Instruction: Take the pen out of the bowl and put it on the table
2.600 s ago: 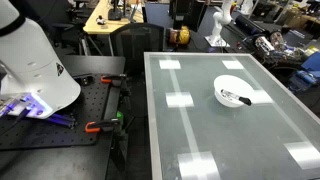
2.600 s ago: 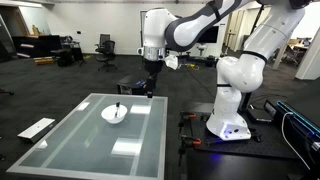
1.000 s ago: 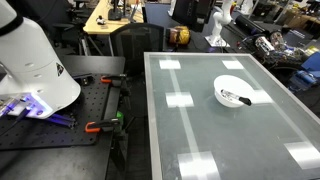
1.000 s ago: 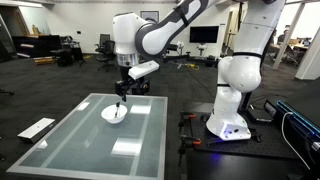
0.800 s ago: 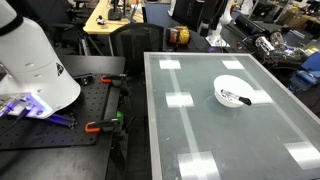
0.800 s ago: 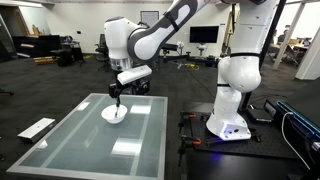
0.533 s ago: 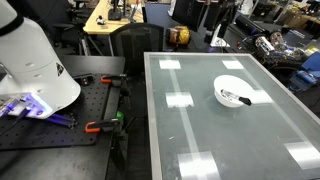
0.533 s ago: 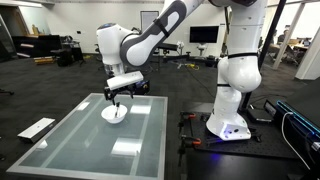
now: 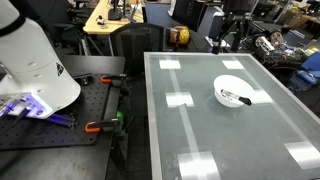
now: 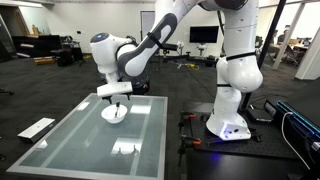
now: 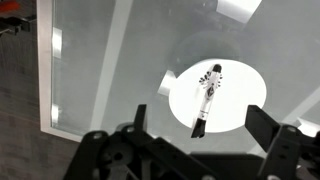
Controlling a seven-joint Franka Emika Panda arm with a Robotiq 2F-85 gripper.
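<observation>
Glossy grey-green table (image 9: pixel 235 135), white bowl (image 9: pixel 228 86) resting on it

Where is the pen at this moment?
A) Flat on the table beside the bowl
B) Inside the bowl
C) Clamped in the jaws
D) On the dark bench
B: in the wrist view the pen lies inside the bowl, with nothing gripping it.

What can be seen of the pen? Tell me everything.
The pen is a thin, short mostly white stick with black ends and dark markings. It lies slanted inside the white bowl, one tip reaching towards the rim, and it is shorter than the bowl is wide. Only the bowl touches it; the open gripper hangs above, clear of it.
</observation>
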